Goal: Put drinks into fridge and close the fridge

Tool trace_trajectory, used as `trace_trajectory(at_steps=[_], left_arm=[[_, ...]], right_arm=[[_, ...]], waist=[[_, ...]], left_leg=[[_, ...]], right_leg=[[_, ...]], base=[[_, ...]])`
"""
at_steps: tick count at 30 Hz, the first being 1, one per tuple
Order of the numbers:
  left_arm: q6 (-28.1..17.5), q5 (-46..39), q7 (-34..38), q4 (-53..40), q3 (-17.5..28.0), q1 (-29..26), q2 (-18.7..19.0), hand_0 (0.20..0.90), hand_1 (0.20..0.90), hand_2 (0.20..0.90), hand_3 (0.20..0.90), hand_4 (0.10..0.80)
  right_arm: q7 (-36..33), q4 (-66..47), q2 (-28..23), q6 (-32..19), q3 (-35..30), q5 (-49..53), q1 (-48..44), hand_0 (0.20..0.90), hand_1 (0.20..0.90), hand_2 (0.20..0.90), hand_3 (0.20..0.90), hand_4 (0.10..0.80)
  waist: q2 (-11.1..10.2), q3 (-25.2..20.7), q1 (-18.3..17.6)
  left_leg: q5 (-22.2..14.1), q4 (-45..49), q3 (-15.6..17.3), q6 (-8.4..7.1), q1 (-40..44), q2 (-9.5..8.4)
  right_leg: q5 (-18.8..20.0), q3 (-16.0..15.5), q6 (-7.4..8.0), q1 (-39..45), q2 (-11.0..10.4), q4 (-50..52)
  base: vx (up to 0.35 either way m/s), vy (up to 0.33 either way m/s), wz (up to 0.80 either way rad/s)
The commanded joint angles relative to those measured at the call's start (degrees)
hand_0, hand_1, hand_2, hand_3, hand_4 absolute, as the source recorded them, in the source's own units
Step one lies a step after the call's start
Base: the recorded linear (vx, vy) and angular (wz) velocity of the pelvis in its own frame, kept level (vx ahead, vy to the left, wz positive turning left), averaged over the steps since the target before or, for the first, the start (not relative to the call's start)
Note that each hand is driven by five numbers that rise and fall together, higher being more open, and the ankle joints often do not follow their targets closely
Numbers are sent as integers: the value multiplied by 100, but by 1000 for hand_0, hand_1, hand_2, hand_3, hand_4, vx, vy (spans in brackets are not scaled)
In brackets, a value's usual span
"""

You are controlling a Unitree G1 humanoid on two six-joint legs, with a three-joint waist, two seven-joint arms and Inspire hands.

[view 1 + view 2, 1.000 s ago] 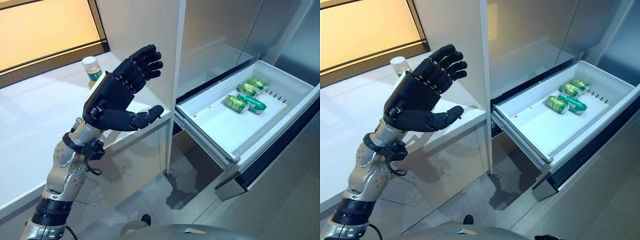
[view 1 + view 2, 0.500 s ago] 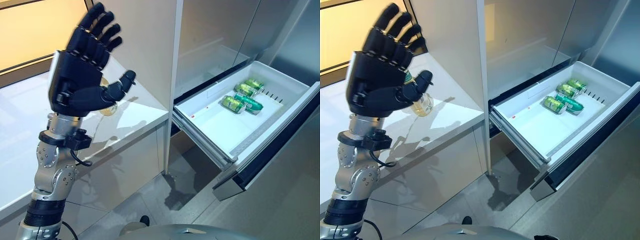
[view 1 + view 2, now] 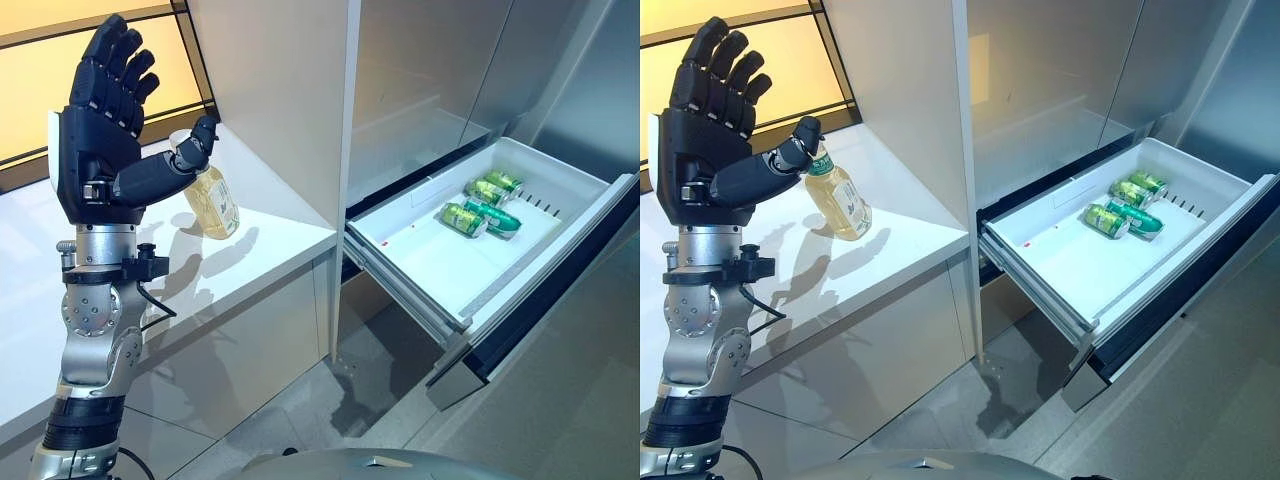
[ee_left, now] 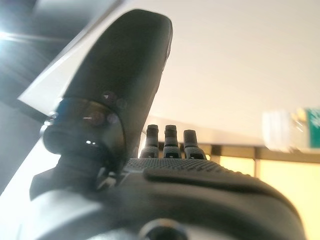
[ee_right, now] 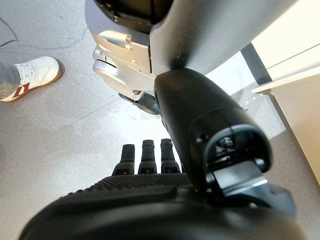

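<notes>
One bottle [image 3: 211,200] of pale yellow drink stands upright on the white worktop [image 3: 250,245], its green label too small to read. Four green cans [image 3: 478,204] lie on their sides at the far end of the pulled-out white fridge drawer [image 3: 420,262]. The left hand [image 3: 100,150] is raised beside the bottle, fingers straight and spread, thumb tip near the cap, grasping nothing. The right hand [image 5: 150,160] hangs over the floor, fingers relaxed and empty.

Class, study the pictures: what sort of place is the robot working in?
Probably a kitchen: a white counter with a drink bottle beside a steel fridge whose pulled-out drawer holds green cans.
</notes>
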Motion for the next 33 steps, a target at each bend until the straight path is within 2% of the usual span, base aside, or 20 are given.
trace_trajectory(at_steps=[1,14,22,33], left_arm=[[-85,322,365,29,536,-353,254,900,900,900,900,800],[457,602,869,469,497,-492,346,900,900,900,900,800],[735,384,755,608,469,-558,348,900,900,900,900,800],[1127,497,818,811,379,-614,397,900,900,900,900,800]], right_arm=[[189,-129,187,77,25,33,-230,900,900,900,900,800],[206,-107,176,145,0,-50,-256,900,900,900,900,800],[213,-67,191,160,-19,-72,-260,900,900,900,900,800],[218,-88,172,210,-19,-48,-280,900,900,900,900,800]], waist=[[-76,18,-6],[-46,-19,-71],[-38,-55,-95],[-22,-52,-124]], left_leg=[[-390,8,69,412,-5,-398],[-397,8,114,415,32,-398],[-398,8,132,411,33,-399],[-455,8,152,410,82,-388]], right_leg=[[344,367,189,-411,-22,145],[338,414,201,-399,-19,154],[353,426,213,-406,-20,140],[308,449,224,-366,-12,141]], base=[[0,0,0],[8,0,0],[0,0,0],[14,0,0]])
